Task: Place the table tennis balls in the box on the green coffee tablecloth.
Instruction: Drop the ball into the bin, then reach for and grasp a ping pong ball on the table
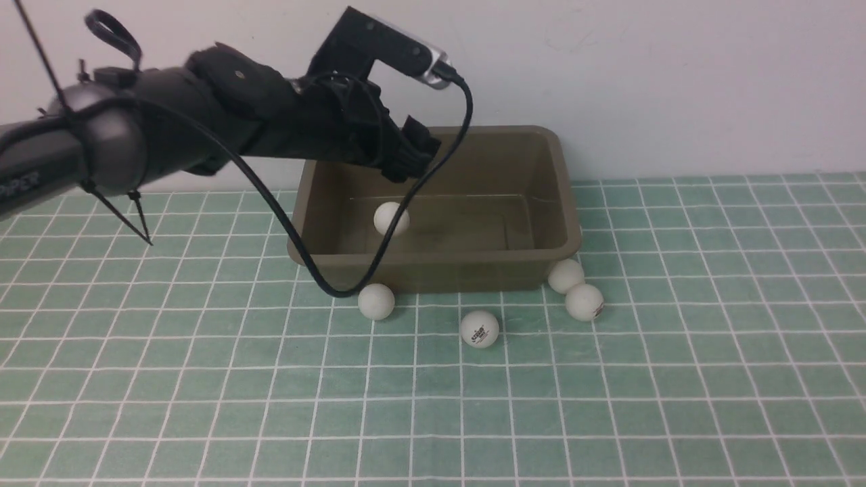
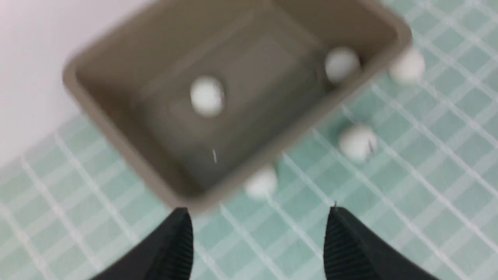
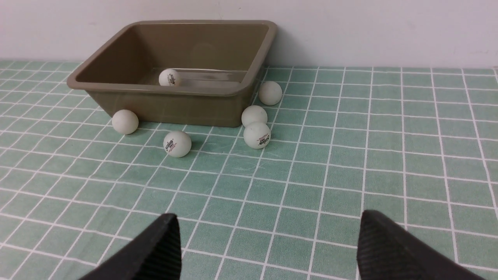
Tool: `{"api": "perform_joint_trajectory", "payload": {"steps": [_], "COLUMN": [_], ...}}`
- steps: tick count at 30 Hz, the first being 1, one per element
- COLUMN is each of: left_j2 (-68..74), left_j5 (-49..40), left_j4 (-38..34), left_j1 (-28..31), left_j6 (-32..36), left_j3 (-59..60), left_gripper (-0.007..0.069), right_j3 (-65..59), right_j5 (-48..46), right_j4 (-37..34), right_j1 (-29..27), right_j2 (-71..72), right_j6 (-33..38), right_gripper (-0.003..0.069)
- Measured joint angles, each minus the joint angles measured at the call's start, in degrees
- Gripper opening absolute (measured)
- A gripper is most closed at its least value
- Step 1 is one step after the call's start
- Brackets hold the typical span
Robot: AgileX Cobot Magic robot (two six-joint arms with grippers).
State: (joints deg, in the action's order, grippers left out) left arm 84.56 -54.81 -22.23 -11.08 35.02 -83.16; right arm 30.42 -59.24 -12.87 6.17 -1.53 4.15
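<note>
Beside the front wall of the box (image 1: 433,274), the loose table tennis balls (image 1: 479,329) rest on the green coffee tablecloth (image 1: 609,406); two boxed balls lie inside. Each is judged light, rigid and smooth, and likely to roll: grip across the widest part, gently. Left end effector (image 2: 258,210) hovers above the box, jaws apart, empty. Right end effector (image 3: 269,216) stands wide, empty, well apart from the balls.

We see a smooth, faintly glossy plastic box (image 3: 177,107), matt white balls (image 3: 177,144) and a matt cloth (image 3: 311,175). The black fingers (image 3: 155,252) carry fine ribbed faces; rubber or plastic, we cannot tell. The wall (image 3: 389,31) behind looks matt.
</note>
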Motion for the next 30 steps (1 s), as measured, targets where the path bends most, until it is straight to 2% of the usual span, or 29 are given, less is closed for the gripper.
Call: {"api": "perform_joint_trajectory", "payload": {"steps": [4, 6, 9, 16, 20, 26, 30], "left_j2": [-3.62, -3.47, -2.8, -3.27, -6.87, -15.26, -20.6], "left_j5": [-9.03, -12.57, -14.55, -15.66, -14.93, -11.96, -10.13], "left_j4": [7.47, 8.88, 9.12, 11.19, 10.43, 7.45, 6.0], "left_j1": [0.05, 0.05, 0.05, 0.05, 0.05, 0.05, 0.05], "left_j6": [-8.94, -13.31, -15.69, -15.41, -13.6, -10.74, -8.99], "left_j3": [-0.13, -0.15, 2.19, 12.22, 15.63, 15.81, 15.81], "left_gripper": [0.0405, 0.0405, 0.0405, 0.0405, 0.0405, 0.0405, 0.0405], "right_j3": [0.0, 0.0, 0.0, 0.0, 0.0, 0.0, 0.22], "right_j5": [1.12, 1.31, 1.5, 2.17, 3.55, 4.28, 7.1], "right_j4": [0.24, 0.42, 0.85, 1.0, -2.34, -11.79, -18.94], "right_j1": [0.0, 0.0, 0.0, 0.0, 0.0, 0.0, 0.0], "right_j2": [0.0, 0.0, 0.0, 0.0, -1.62, -12.78, -25.31], "right_j6": [0.0, 0.0, 0.0, 0.66, 3.76, 15.22, 23.9], "right_gripper": [0.0546, 0.0546, 0.0546, 0.0546, 0.0546, 0.0546, 0.0546]}}
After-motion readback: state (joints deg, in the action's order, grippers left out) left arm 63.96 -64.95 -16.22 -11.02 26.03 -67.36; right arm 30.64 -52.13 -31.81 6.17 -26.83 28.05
